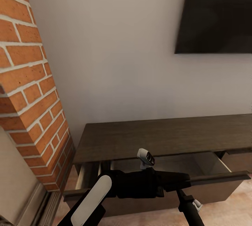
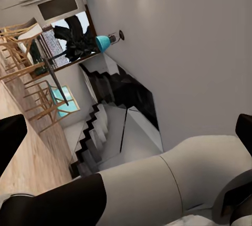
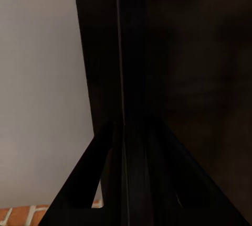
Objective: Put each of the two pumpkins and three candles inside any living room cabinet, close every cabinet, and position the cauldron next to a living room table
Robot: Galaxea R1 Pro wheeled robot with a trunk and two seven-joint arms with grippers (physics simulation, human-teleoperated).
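The cabinet (image 1: 164,136), a long low dark-brown unit, stands against the white wall. Its drawer (image 1: 218,180) is pulled out, and the pale inside that shows holds nothing. A black section of my arm (image 1: 150,184) lies across the drawer's front edge and hides part of the inside. My right gripper (image 3: 128,126) is shut, its dark fingers meeting close against the cabinet's dark wood. My left gripper (image 2: 128,137) is open, one finger (image 2: 10,142) at each side, above my own white arm link (image 2: 157,184). Pumpkins, candles, cauldron and table are out of view.
A red brick column (image 1: 28,89) rises just left of the cabinet. A black TV (image 1: 217,12) hangs on the wall above its right half. In the left wrist view a staircase (image 2: 105,110) and wooden chairs (image 2: 31,79) stand farther off. Pale wooden floor (image 1: 227,212) runs before the cabinet.
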